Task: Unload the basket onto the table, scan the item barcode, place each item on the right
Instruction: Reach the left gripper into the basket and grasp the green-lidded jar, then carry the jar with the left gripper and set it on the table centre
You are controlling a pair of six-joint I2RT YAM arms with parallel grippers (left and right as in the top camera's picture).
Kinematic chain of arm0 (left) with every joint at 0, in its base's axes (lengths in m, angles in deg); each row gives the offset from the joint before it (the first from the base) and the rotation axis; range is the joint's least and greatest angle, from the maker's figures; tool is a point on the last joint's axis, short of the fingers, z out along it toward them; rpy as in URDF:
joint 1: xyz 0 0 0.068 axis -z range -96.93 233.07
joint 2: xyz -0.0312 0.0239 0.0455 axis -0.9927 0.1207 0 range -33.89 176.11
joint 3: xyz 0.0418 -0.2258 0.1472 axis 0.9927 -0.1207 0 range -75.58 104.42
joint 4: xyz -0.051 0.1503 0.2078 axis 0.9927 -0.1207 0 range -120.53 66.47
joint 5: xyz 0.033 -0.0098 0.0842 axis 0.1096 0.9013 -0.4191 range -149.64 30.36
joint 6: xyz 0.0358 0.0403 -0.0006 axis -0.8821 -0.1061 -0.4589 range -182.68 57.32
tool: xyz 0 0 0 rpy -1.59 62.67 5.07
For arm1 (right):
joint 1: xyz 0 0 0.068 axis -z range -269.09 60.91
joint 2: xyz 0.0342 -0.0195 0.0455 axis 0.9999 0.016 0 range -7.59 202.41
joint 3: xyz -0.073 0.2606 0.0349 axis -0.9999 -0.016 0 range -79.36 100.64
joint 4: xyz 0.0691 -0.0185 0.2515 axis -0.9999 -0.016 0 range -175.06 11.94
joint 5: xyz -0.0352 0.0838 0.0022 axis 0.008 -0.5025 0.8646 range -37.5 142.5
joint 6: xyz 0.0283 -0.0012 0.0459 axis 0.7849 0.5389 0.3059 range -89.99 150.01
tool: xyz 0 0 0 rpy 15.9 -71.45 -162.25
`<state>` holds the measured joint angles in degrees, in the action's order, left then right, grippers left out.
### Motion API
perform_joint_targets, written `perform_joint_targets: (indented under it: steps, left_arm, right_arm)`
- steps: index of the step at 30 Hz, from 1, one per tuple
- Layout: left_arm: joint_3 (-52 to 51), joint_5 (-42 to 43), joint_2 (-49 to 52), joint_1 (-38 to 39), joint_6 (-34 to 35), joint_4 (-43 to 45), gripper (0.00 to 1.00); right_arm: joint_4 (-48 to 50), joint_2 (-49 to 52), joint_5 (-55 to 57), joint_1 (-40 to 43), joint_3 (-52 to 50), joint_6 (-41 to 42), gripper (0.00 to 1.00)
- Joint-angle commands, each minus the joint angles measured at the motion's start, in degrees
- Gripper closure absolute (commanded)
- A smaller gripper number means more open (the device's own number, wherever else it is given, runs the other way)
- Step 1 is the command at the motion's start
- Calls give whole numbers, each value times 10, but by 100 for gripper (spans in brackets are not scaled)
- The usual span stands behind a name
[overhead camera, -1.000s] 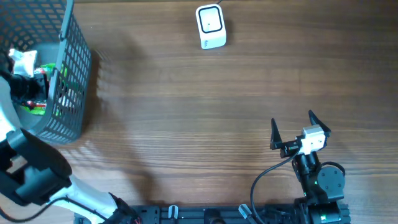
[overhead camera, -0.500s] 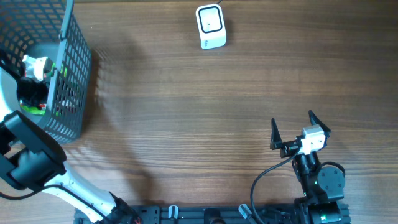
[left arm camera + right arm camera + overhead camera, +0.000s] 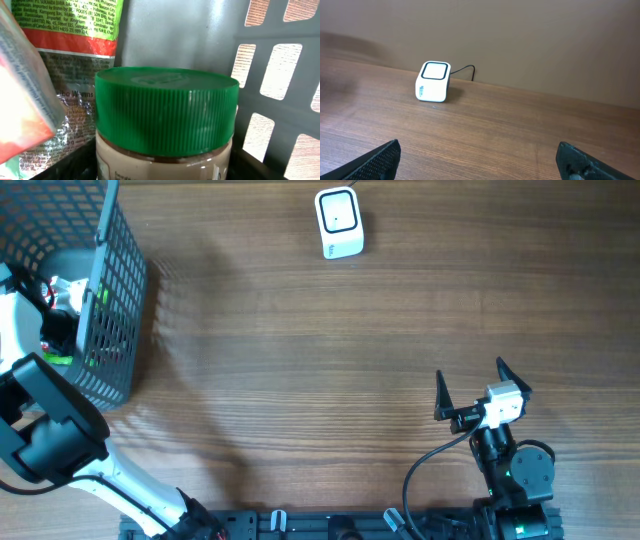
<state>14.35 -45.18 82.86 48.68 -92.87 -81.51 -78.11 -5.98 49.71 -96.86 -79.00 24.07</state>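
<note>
I'm at the pick-up step: nothing has reached the scanner (image 3: pixel 338 222) yet, which sits alone at the top centre of the overhead frame with its window facing up. My left hand (image 3: pixel 62 288) is down inside the grey mesh basket (image 3: pixel 120 300) at the far left edge of the overhead view. On the left wrist camera a jar (image 3: pixel 165 150) with a green ribbed lid (image 3: pixel 165 110) fills the middle of the frame, standing upright, with the dark fingers (image 3: pixel 72 162) flanking its body at the bottom corners. The hand straddles the jar, but I cannot tell whether the fingers are pressing on it or just beside it. A green and red snack packet (image 3: pixel 65 30) lies behind the jar at the upper left, and a red-and-white carton (image 3: pixel 20 90) crowds in from the left edge.

My right hand (image 3: pixel 470 372) is idle at the lower right of the overhead frame, spread wide and holding nothing, looking across the bare worktop (image 3: pixel 300 380) towards the scanner.

Next, as I judge it, I need a firm pinch below the lid, then a straight lift clear of the basket wall – the carton is close enough to snag. I can't see a barcode from here, so the jar will likely need turning before its label faces the scanner window
</note>
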Motion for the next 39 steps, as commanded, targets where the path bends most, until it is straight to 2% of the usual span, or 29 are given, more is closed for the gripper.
perform_joint_targets:
  steps: [1, 5, 13, 20, 23, 26, 29, 32, 35, 39]
  left_arm:
    - [-3, -5, 4, 2, 24, 5, 39]
    - [-2, -3, -37, 2, 24, 10, 44]
    - [-2, -4, -187, 2, 29, 49, 42]
    - [-2, -4, -422, 2, 111, 196, 41]
    - [-2, -3, -516, 23, 164, 200, 43]
    - [-2, 1, -569, 89, 218, 147, 45]
    - [-3, 1, -584, 217, 290, 24, 46]
    - [-26, 0, -565, 326, 368, -42, 48]
    - [-100, -35, -522, 448, 459, -33, 48]
    - [-185, -42, -430, 586, 539, 54, 49]
  right_arm:
    - [1, -4, -7, 1, -1, -5, 0]
    - [1, -4, -7, 1, -1, -5, 0]
    - [1, -4, -7, 1, -1, -5, 0]
    - [1, -4, -7, 1, -1, -5, 0]
    - [1, -4, -7, 1, -1, -5, 0]
    - [1, -4, -7, 1, -1, -5, 0]
    - [1, -4, -7, 1, -1, -5, 0]
    - [1, -4, -7, 1, -1, -5, 0]
    - [1, -4, -7, 1, -1, -5, 0]
    - [1, -4, -7, 1, -1, -5, 0]
